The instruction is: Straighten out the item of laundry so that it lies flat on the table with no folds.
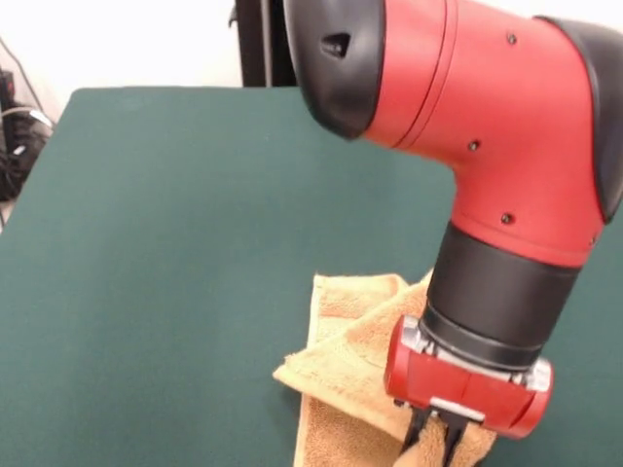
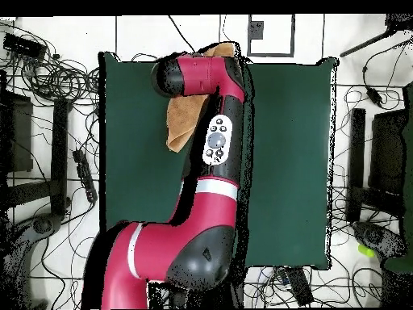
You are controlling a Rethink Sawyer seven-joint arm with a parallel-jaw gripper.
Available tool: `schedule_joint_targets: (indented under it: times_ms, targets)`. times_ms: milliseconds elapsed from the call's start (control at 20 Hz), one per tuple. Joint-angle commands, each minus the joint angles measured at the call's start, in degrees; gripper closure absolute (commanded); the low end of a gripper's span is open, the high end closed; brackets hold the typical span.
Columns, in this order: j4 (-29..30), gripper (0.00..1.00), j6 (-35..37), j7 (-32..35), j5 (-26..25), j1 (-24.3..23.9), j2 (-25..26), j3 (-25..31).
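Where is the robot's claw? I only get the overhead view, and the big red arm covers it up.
Observer: The front view shows it. The gripper points straight down, right at the towel, at the very bottom of that picture.
Operator: Is the towel flat yet? I only see a bit of it poking out.
Observer: No. In the front view one layer lies folded slantwise over the rest, and its corner sticks out onto the green table.
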Motion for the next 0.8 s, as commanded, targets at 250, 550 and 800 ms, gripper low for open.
schedule_joint_targets:
  times_ms: [250, 550, 800]
  targets:
    - [-11.5, 1.00, 21.3, 11.1, 12.7, -1.3, 5.1, -1.2]
    - [-12.5, 1.00, 26.5, 5.6, 18.8, -2.7, 5.0, -1.9]
    - [-13.6, 1.00, 24.4, 6.0, 20.3, -2.9, 6.1, -4.8]
